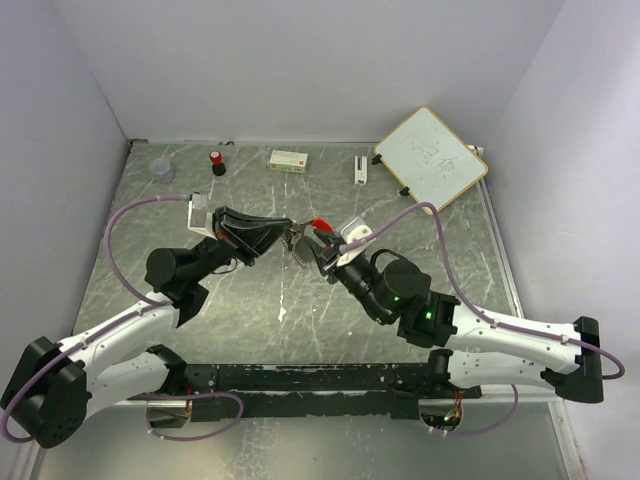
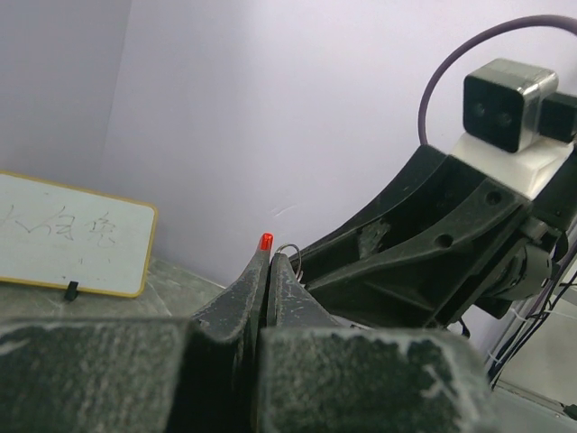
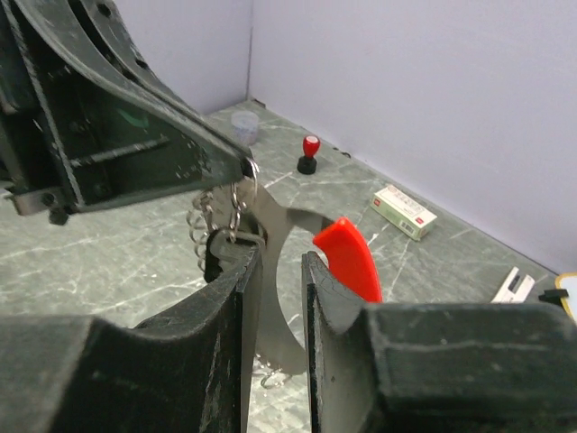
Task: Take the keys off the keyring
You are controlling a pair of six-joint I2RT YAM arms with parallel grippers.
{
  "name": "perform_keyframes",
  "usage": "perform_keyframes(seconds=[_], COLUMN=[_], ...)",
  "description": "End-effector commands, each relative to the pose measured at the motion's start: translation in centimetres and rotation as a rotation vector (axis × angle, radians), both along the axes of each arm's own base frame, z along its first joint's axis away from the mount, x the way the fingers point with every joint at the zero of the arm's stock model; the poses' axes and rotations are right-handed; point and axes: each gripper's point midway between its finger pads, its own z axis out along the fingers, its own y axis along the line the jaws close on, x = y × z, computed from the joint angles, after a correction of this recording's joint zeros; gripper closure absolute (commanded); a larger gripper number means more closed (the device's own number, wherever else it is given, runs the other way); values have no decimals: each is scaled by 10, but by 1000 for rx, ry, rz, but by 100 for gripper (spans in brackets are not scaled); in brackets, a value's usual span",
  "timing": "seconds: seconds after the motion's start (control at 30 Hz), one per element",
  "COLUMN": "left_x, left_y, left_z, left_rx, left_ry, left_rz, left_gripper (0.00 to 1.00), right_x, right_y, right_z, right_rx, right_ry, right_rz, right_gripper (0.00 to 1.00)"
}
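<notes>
Keys (image 3: 209,225), hanging in a small jagged bunch from the keyring (image 3: 239,191), up in the air over the middle of the table (image 1: 250,300), far from every edge. Held at the top by the left gripper (image 2: 269,255), squeezed tight on the ring. Just below, right gripper (image 3: 281,262) with fingers a little apart around a silver strip (image 3: 279,225) with a red tab (image 3: 347,257); cannot tell if pinching it or only standing around it. Could slip out and drop to the table from a pull too fast. Could bend the thin ring from a sideways tug. Might grab the strip, not a key
</notes>
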Motion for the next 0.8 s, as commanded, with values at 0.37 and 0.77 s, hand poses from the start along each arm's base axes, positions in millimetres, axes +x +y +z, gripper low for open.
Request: perform_keyframes(seconds=[0.37,0.77], left_x=[-11,-18], left_y=[2,6], left_z=[7,11], left_rx=[-51,-79], left_ry=[-61,-79], left_rz=[-26,-39], left_gripper=[93,93], right_x=[-9,-8], right_y=[8,16], right_z=[53,48], right_rx=[125,143], right_ry=[-62,-64], right_rz=[65,70], right_gripper=[65,64])
